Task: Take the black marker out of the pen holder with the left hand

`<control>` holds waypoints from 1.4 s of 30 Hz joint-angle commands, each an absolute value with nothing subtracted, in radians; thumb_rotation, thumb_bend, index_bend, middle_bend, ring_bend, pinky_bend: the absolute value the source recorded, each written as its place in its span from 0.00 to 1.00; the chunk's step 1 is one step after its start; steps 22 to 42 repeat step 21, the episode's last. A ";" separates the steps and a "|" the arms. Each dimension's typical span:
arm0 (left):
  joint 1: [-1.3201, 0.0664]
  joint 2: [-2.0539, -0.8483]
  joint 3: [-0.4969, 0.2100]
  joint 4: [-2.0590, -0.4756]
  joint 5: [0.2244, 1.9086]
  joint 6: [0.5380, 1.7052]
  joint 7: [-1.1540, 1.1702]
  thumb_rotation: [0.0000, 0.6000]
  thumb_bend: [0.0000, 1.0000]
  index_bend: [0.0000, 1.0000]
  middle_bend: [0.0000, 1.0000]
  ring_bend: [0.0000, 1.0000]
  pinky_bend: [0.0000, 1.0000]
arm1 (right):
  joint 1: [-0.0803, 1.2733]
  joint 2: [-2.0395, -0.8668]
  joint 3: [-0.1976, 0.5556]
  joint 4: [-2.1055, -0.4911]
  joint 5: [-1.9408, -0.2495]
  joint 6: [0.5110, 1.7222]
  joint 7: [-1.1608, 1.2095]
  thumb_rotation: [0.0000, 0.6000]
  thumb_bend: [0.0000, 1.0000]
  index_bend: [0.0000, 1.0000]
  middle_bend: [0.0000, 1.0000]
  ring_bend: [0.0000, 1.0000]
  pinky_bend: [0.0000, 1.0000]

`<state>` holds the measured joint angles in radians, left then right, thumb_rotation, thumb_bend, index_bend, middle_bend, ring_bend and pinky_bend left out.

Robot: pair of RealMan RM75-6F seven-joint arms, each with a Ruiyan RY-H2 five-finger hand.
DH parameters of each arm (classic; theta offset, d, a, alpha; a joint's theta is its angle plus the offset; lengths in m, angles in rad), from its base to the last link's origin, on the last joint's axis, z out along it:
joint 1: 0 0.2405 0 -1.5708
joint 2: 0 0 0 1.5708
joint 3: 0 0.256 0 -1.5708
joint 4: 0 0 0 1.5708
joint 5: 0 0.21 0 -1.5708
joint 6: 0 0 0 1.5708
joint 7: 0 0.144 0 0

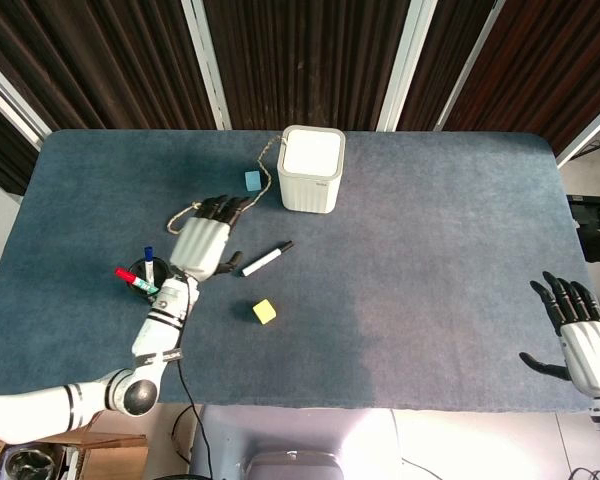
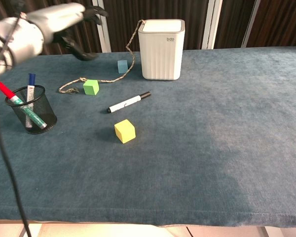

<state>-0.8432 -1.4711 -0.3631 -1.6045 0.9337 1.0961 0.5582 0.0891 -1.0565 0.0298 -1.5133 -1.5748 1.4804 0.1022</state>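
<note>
The black marker [image 1: 267,259] [image 2: 129,102], white-bodied with a black cap, lies flat on the blue table between the green cube [image 2: 91,87] and the yellow cube [image 1: 265,312] [image 2: 125,131]. My left hand [image 1: 205,242] [image 2: 69,24] hovers up and to the left of it, fingers spread, holding nothing. The black mesh pen holder [image 1: 140,280] [image 2: 33,112] stands at the left with a red-capped and a blue-capped marker in it. My right hand [image 1: 580,338] rests open by the table's front right corner, only in the head view.
A white bin [image 1: 311,168] [image 2: 162,49] stands at the back centre, with a rope [image 2: 74,85] trailing from it toward the green cube. A small blue cube [image 1: 252,180] [image 2: 122,66] sits left of the bin.
</note>
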 commanded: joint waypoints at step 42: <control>-0.106 -1.148 0.084 -1.660 1.383 1.656 0.149 1.00 0.32 0.13 0.14 0.07 0.04 | 0.113 -1.076 0.013 -1.474 -1.631 1.479 0.175 1.00 0.00 0.00 0.01 0.00 0.00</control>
